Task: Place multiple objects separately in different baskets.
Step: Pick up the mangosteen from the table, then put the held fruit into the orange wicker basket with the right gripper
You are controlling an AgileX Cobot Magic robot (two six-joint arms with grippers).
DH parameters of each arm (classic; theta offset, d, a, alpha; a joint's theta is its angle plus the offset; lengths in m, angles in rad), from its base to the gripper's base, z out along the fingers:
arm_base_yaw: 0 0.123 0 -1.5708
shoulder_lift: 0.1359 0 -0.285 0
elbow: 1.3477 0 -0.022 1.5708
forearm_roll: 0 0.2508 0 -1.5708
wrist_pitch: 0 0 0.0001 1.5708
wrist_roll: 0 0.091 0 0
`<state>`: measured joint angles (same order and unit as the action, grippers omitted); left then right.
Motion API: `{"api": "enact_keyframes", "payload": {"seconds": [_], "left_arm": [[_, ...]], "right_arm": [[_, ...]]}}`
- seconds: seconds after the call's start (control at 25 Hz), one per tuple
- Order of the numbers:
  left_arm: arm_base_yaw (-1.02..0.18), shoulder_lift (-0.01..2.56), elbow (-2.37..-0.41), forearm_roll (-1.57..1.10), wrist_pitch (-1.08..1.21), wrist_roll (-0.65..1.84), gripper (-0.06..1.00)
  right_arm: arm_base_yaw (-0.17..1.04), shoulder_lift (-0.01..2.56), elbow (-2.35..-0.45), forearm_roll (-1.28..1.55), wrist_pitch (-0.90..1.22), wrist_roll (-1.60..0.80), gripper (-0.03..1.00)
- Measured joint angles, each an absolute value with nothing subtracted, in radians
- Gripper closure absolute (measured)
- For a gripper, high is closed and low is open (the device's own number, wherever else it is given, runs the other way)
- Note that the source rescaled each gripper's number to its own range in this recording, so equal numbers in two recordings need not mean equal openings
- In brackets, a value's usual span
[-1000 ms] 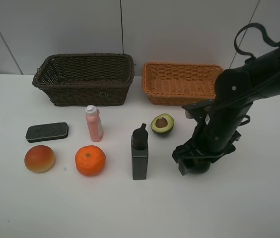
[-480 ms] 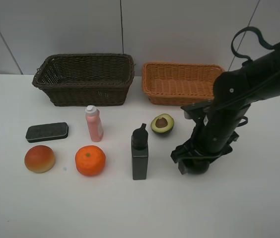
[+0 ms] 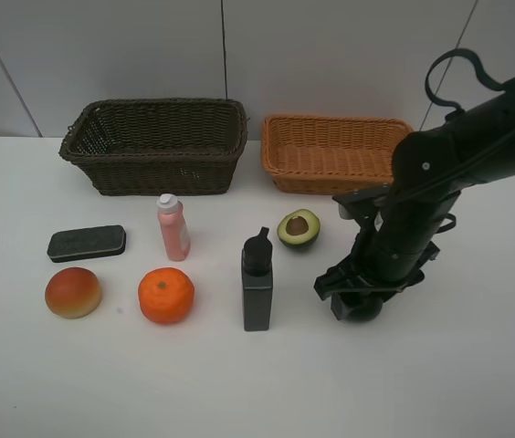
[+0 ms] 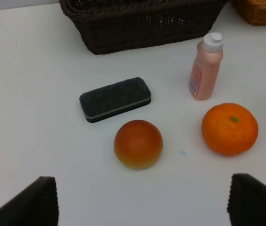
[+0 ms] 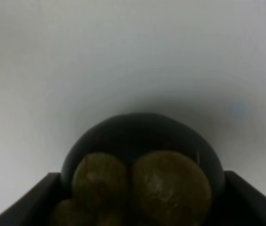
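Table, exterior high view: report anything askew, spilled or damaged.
Nothing stands out. The pink bottle and black bottle stand upright, the dark basket and orange basket sit level, nothing is spilled; only a tiny bluish speck marks the table.

My right arm [image 3: 440, 182] bends steeply down, right jaws low at the tabletop [image 3: 477, 374]; my left jaws gape wide.

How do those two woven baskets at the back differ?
The dark brown woven wicker basket is much darker than the light orange woven wicker basket. The brown one has taller walls and looks deeper; the orange one is shallower. The brown one also looks wider. Both are rectangular, standing side by side.
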<state>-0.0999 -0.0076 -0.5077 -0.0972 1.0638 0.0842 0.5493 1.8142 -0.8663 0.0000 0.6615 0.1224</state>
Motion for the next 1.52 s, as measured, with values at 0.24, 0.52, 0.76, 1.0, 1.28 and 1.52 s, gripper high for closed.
{"api": "enact_keyframes", "payload": {"seconds": [0.24, 0.52, 0.76, 1.0, 1.28, 1.52], "left_arm": [[-0.1, -0.008, -0.508, -0.097, 1.064, 0.084, 0.1], [-0.1, -0.008, -0.508, -0.097, 1.064, 0.084, 0.1], [-0.1, -0.008, -0.508, -0.097, 1.064, 0.084, 0.1], [-0.1, -0.008, -0.508, -0.097, 1.064, 0.084, 0.1], [-0.1, -0.008, -0.508, -0.097, 1.064, 0.084, 0.1], [-0.1, -0.008, -0.508, -0.097, 1.064, 0.084, 0.1]], "right_arm": [[0.537, 1.769, -0.971, -0.006, 0.768, 0.122, 0.21], [0.454, 1.703, -1.213, -0.055, 0.982, 0.132, 0.21], [0.362, 1.704, -1.408, -0.132, 1.042, 0.147, 0.21], [0.246, 1.767, -1.507, -0.138, 0.998, 0.147, 0.21], [0.178, 1.879, -1.519, -0.155, 0.816, 0.146, 0.21], [0.178, 1.964, -1.519, -0.197, 0.656, 0.147, 0.21]]}}
